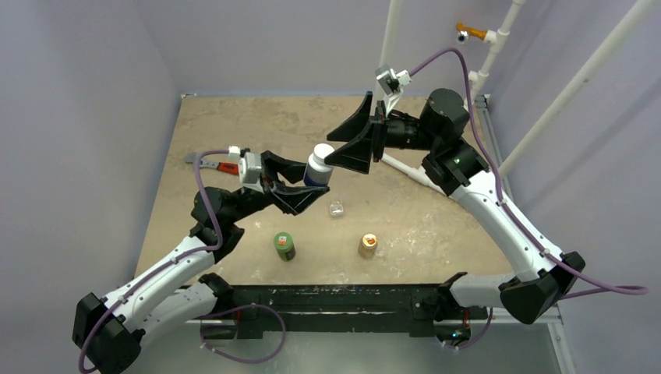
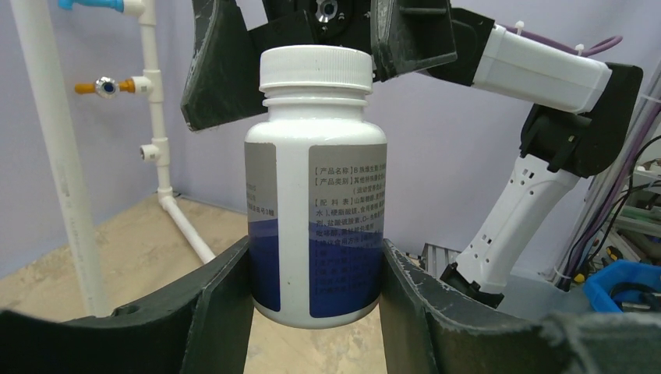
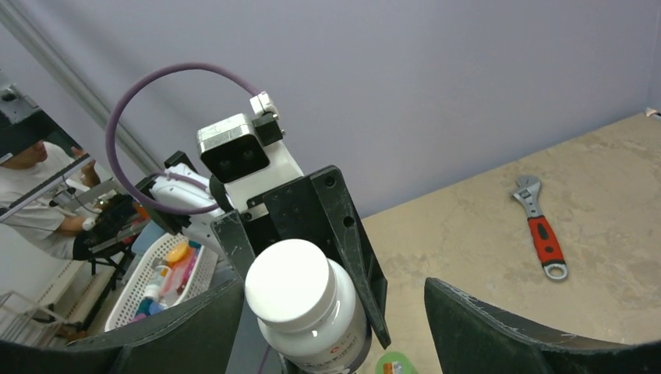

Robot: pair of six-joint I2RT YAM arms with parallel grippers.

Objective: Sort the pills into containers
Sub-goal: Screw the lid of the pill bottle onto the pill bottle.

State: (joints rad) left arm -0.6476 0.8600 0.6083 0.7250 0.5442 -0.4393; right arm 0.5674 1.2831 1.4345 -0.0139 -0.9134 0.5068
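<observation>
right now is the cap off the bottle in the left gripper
No, the white cap sits on the neck of the bottle held by the left gripper.

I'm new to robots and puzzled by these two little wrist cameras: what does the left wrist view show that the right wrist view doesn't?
Only the left wrist view: a printed label with a blue band, and white pipes behind. Only the right wrist view: a red-handled wrench lying on the table, and a white basket off to the side. Both: the white-capped bottle, gripped in the left pincer, with the right pincer open around its cap.
</observation>
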